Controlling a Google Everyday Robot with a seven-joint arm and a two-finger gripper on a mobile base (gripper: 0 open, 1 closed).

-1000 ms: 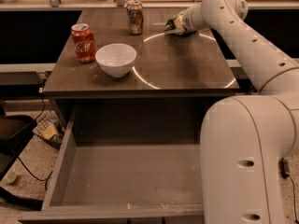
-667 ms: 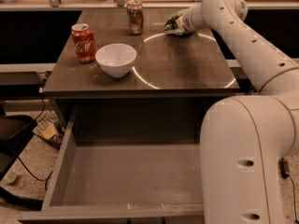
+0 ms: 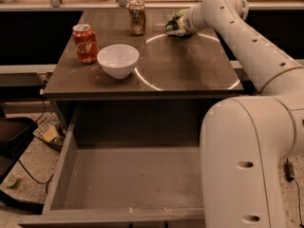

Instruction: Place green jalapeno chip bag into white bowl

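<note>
The green jalapeno chip bag (image 3: 174, 21) is crumpled at the far right of the table top, at the tip of my gripper (image 3: 182, 27). The gripper reaches in from the right and is shut on the bag, which still rests on the table. The arm hides most of the fingers. The white bowl (image 3: 118, 60) stands upright and empty near the front left of the table, well to the left of the gripper and closer to the camera.
A red soda can (image 3: 84, 42) stands just left of the bowl. A brown can (image 3: 137, 17) stands at the back, between bowl and bag. The dark table (image 3: 190, 75) has an open empty drawer (image 3: 128, 175) below it. My white arm fills the right side.
The gripper and the chip bag have shifted slightly left together. The bowl and both cans have not moved.
</note>
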